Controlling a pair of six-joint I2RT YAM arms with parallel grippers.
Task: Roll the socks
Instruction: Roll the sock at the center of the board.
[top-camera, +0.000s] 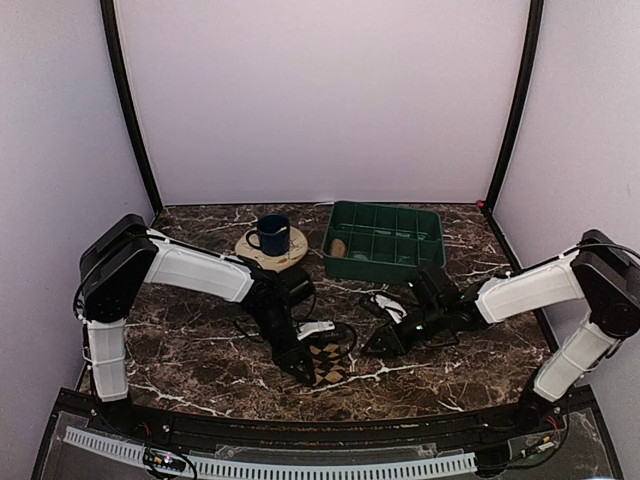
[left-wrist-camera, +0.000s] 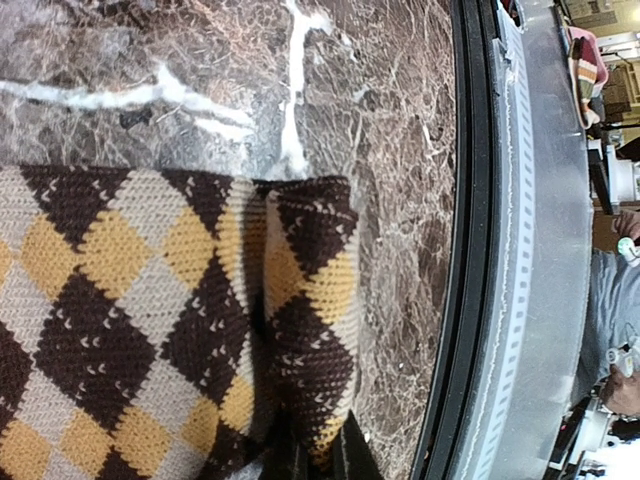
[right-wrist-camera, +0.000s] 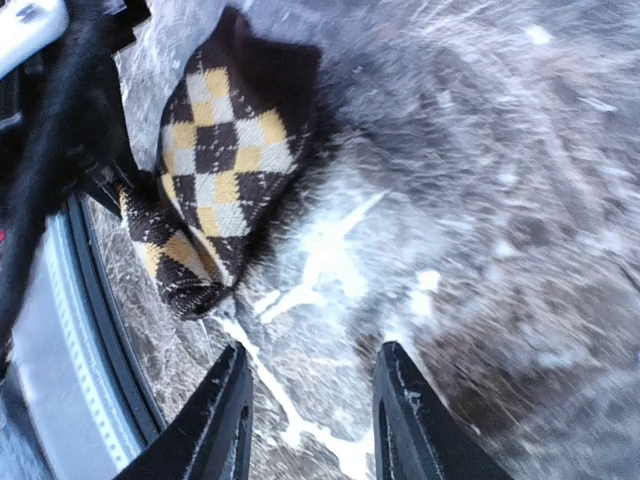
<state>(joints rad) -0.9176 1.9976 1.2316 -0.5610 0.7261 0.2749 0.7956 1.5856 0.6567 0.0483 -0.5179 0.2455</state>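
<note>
Your left tool (top-camera: 300, 361) was clamped on a fold of the argyle sock (top-camera: 330, 365), which lay near the front edge of the desk (top-camera: 180, 345). Your right tool (right-wrist-camera: 312, 355) hung near it over bare marble, fingers apart and empty. Well behind them stood a blue mug (top-camera: 270, 235) and a green tray (top-camera: 385, 264) holding a tan bundle (top-camera: 338, 247).

Rear of the dark brown marble surface (top-camera: 200, 352): blocked by the dark green plastic compartment tray (top-camera: 385, 240) and, to its left, the dark blue enamel mug (top-camera: 271, 234) on a round pale wooden disc (top-camera: 292, 256). A narrow gap separates disc and tray. The white-and-black left arm (top-camera: 200, 272) bars the centre-left. The brown argyle knitted sock (top-camera: 328, 362) lies near the black front rail (top-camera: 300, 425), with a thin strip of marble between. Front-left and front-right areas are bare, as is the space between the right hand's (top-camera: 384, 342) parted fingers.
</note>
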